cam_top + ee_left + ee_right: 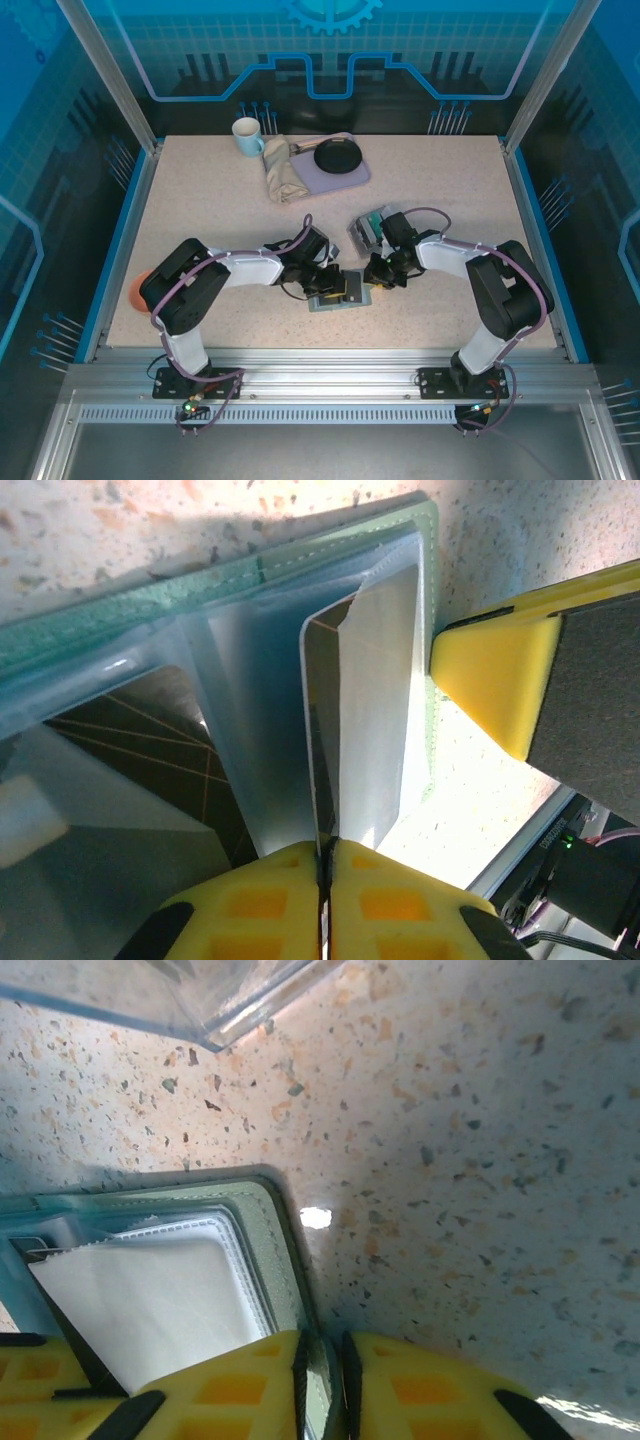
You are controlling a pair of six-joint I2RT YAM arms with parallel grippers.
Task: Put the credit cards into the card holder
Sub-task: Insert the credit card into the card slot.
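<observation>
The card holder lies open on the table between both arms, pale teal-grey inside with a green rim. My left gripper is shut on the near edge of a dark credit card. The card stands on edge with its far end inside a clear slot of the holder. My right gripper is shut on the holder's green cover edge. One of its yellow fingers shows beside the holder's right rim. From above, the left gripper and right gripper nearly meet over the holder.
A small open-topped box with more cards stands just behind the right gripper; its clear corner is close. At the back are a white mug, a folded cloth and a black bowl on a purple mat. An orange object sits far left.
</observation>
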